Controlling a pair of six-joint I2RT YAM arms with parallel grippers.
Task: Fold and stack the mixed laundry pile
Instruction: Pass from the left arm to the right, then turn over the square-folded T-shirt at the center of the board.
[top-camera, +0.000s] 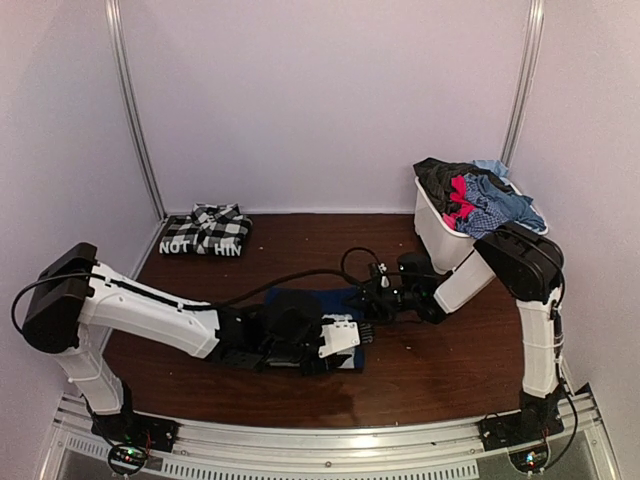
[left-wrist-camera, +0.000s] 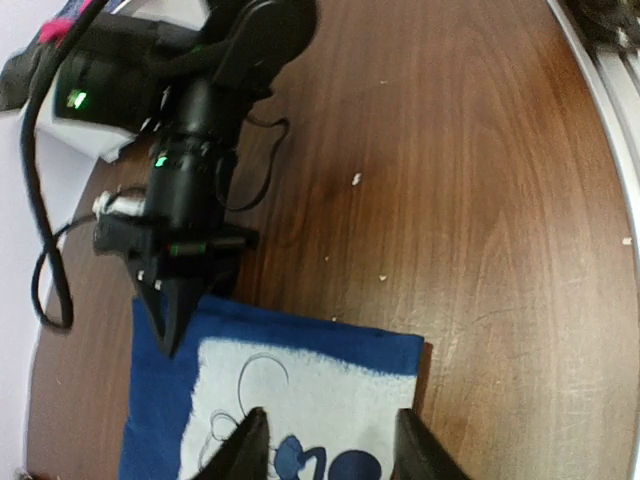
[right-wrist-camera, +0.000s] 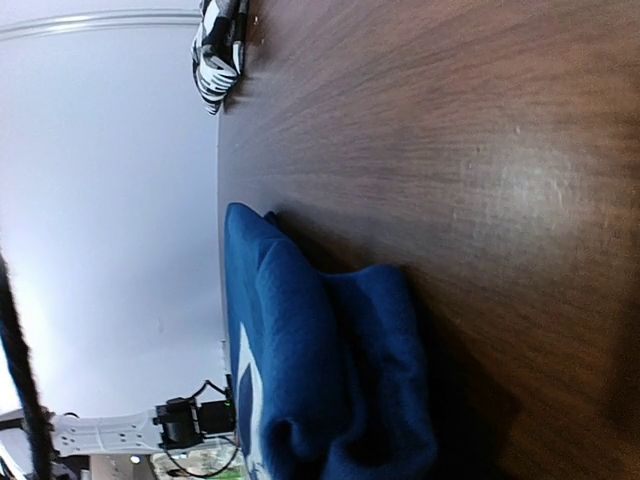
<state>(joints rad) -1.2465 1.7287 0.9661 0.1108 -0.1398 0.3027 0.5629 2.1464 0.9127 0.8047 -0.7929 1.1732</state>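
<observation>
The blue shirt (left-wrist-camera: 300, 340) lies mid-table, white cartoon print up, one edge bunched. We see the left gripper (left-wrist-camera: 330, 445) partly open right over the print. The right gripper (left-wrist-camera: 168, 325) is drawn to a point at the shirt's edge; whether it's pinching cloth, we can't tell. The checked shirt (top-camera: 205, 230) sits folded far left.

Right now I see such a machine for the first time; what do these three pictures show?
Two robot arms stand at a table. One picture looks down from above; the other two come from cameras on each wrist. A folded checked shirt lies at the back left, a white bin of clothes at the right, a blue shirt in the middle. The left pincer is open over its print. The right pincer is at its edge; whether it grips, I cannot tell.
</observation>
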